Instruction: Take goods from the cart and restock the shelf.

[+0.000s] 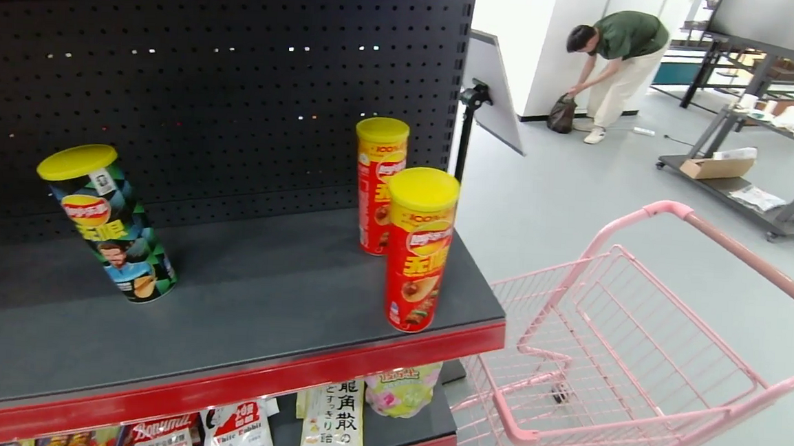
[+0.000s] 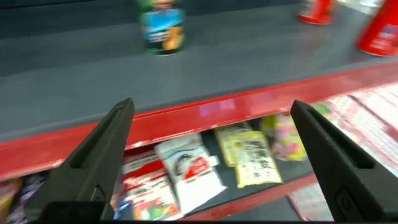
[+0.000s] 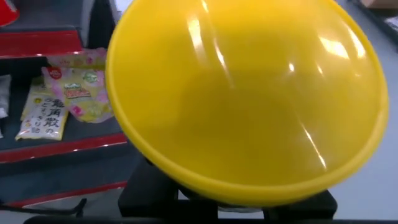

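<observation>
Yellow-lidded chip can sits clamped in the right claw for shelving, while the left claw gapes wide toward the shelf at 12 o'clock.

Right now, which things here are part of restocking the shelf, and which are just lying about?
Job: held yellow-lidded can; pink cart; top shelf; front red can; back red can; dark can.
Lying about: snack bags below; cardboard box; whiteboard.

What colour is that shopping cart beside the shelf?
Pink all over, wire basket and handle alike. The shopping cart shows best in the head view.
</observation>
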Controlling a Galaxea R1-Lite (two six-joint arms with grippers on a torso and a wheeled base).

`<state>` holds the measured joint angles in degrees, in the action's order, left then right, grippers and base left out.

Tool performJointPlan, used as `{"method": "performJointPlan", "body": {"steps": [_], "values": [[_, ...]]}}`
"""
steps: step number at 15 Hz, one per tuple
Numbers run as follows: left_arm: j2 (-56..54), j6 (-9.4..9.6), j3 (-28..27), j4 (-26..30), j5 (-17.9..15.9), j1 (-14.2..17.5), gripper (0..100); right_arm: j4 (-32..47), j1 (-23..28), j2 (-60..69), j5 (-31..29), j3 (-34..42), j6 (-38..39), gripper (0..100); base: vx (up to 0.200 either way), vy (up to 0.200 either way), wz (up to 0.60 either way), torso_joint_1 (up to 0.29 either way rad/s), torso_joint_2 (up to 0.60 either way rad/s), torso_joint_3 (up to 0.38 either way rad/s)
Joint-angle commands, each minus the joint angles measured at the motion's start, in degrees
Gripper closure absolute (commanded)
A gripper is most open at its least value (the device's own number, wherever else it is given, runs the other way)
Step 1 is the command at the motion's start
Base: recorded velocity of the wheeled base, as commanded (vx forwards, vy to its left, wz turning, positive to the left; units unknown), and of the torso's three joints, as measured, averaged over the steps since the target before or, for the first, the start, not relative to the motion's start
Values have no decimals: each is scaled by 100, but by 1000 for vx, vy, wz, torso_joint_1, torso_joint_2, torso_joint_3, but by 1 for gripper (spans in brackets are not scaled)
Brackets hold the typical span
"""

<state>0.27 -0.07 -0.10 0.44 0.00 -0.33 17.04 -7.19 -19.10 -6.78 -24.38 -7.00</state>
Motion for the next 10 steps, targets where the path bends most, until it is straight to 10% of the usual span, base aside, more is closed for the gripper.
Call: {"method": "performJointPlan", "body": {"steps": [1,10], "values": [[0,-1,1,0,0,-2,0,-8,-1,-15,1,39,-3,100,0,0,600,17,2,2],[0,-1,1,0,-9,-2,0,1,-19,864,27,592,-3,100,0,0,200,1,2,0]]}}
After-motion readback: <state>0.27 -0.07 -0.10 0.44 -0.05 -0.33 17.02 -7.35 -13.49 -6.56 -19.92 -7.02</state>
